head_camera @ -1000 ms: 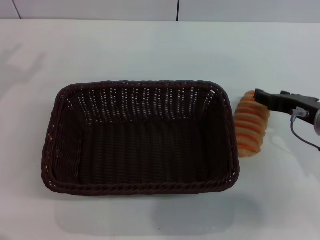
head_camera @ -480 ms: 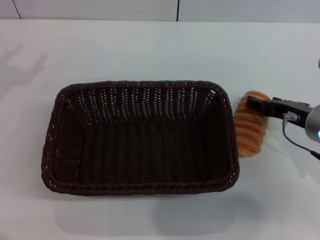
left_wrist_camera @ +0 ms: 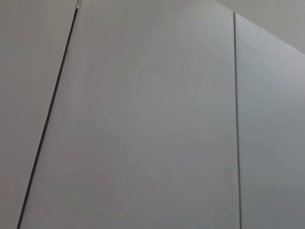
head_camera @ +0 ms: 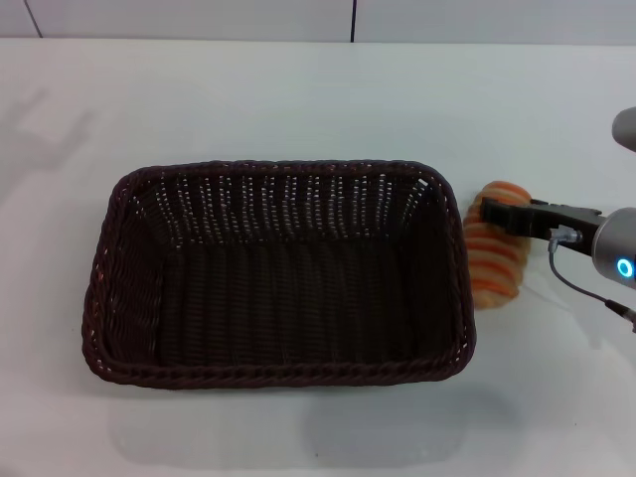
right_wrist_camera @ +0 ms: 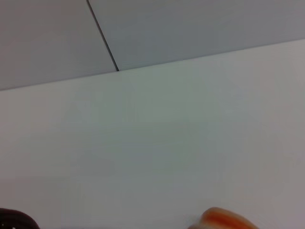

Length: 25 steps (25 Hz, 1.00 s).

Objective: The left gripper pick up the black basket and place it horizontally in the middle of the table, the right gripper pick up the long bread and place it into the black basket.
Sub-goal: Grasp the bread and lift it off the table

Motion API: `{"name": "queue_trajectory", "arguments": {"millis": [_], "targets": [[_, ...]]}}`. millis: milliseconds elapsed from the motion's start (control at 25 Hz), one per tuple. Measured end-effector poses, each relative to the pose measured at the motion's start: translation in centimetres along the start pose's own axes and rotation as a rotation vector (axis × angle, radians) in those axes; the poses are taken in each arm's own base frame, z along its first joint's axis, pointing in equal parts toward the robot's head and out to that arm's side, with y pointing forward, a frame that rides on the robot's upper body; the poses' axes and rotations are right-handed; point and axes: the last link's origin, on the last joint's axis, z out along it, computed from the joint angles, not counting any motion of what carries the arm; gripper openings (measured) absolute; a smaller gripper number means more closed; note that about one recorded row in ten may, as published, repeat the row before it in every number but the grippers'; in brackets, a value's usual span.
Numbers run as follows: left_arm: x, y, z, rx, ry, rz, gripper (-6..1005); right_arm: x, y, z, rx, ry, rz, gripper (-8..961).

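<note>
The black basket lies horizontally in the middle of the white table, and it is empty. The long bread lies on the table just right of the basket's right rim, pointing away from me. My right gripper reaches in from the right and sits over the far half of the bread. The right wrist view shows the bread's end and a bit of the basket rim. My left gripper is out of view; its wrist view shows only wall panels.
A grey panelled wall runs along the table's far edge. The right arm's blue light and a cable are at the right edge of the head view.
My right gripper has moved left and lower, further over the bread's far end. The bread and basket have not moved.
</note>
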Motion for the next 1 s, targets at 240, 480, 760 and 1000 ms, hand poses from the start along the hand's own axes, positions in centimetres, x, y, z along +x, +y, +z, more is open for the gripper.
{"name": "queue_trajectory", "arguments": {"millis": [240,480,760,1000], "targets": [[0.1,0.1,0.0,-0.006,0.006,-0.002,810,0.0,0.1,0.4,-0.004,0.013,-0.006,668],[0.2,0.1,0.0,-0.007,0.015,-0.003,810,0.0,0.3,0.3,-0.009,0.013,-0.017,611],[0.2,0.1,0.0,-0.006,0.017,-0.003,810,-0.2,0.3,0.3,-0.010,0.007,-0.015,501],[0.2,0.0,-0.1,-0.001,0.018,-0.006,810,-1.9,-0.9,-2.1,0.012,-0.174,0.037,476]]}}
